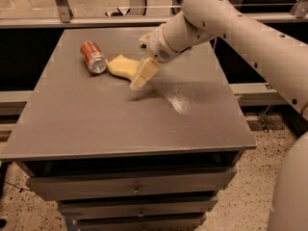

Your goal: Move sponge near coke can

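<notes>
The coke can (93, 57) lies on its side at the back left of the grey table (120, 124), silver end toward me. The pale yellow sponge (121, 65) lies flat on the table just right of the can, almost touching it. My gripper (140, 70) hangs just right of the sponge and a little above the table. It is open and holds nothing. One pale blocky finger (143, 74) points down-left over the sponge's right edge.
The table has drawers (134, 189) below its front edge. My white arm (231, 28) reaches in from the right over the table's back right corner. A rail and a glass barrier (96, 18) run behind the table.
</notes>
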You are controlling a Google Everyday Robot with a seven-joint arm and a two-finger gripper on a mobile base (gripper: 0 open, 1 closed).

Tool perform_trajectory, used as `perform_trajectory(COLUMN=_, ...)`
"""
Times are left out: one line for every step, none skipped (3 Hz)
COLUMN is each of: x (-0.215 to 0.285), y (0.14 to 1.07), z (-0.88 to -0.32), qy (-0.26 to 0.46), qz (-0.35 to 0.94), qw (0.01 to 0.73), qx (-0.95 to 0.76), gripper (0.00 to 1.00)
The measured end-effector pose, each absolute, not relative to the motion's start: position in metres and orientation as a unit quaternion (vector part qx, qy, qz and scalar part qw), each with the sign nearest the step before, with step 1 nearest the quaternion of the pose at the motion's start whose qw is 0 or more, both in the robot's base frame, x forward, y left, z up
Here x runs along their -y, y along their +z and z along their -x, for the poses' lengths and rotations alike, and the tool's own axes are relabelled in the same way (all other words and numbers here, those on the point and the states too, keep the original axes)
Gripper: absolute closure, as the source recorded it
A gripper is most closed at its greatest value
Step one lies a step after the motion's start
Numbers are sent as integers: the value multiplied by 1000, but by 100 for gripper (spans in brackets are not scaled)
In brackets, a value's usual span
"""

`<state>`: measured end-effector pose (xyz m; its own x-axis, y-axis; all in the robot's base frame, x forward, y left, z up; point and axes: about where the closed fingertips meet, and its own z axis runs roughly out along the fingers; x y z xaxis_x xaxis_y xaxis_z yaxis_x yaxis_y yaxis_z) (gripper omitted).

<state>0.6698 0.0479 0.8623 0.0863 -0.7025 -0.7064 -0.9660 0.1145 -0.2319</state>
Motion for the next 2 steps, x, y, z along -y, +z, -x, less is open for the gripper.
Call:
perform_trajectory(x=-20, y=885, z=-642, qy=186, qz=610, qw=412, qx=-651, gripper=0)
perform_trajectory(x=9, y=905, z=-612, qy=203, qz=569, qw=473, qx=-641, gripper=0)
